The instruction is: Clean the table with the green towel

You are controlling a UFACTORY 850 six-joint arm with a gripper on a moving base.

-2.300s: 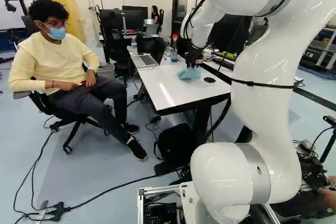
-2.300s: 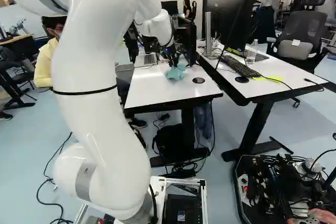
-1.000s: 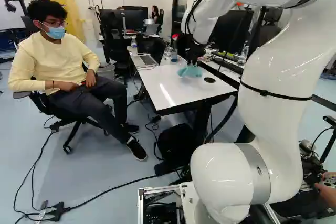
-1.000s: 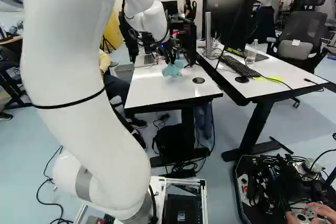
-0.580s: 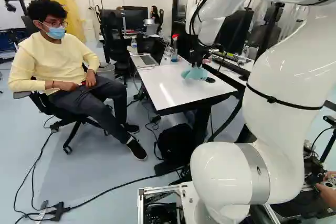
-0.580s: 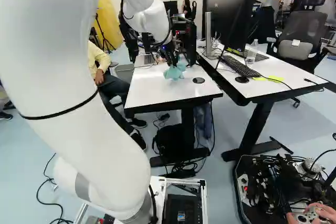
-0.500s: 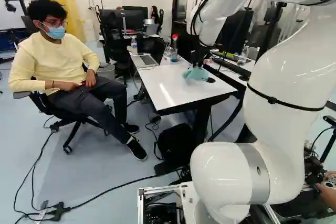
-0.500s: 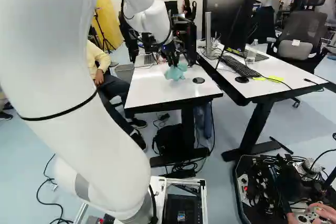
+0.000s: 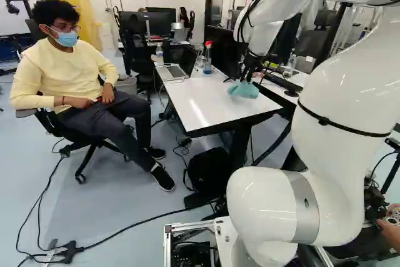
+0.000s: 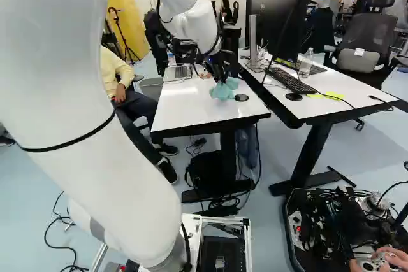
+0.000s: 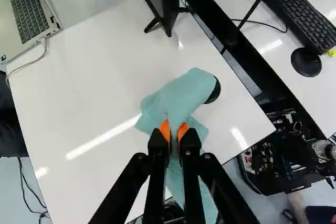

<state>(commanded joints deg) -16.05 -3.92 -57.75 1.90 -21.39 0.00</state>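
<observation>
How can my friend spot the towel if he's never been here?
Find the white table with the open laptop on it. Near its round black disc is a crumpled blue-green towel, pinched in the robot's black jaws. Unlike the stiff laptop and flat disc, it's floppy cloth.
</observation>
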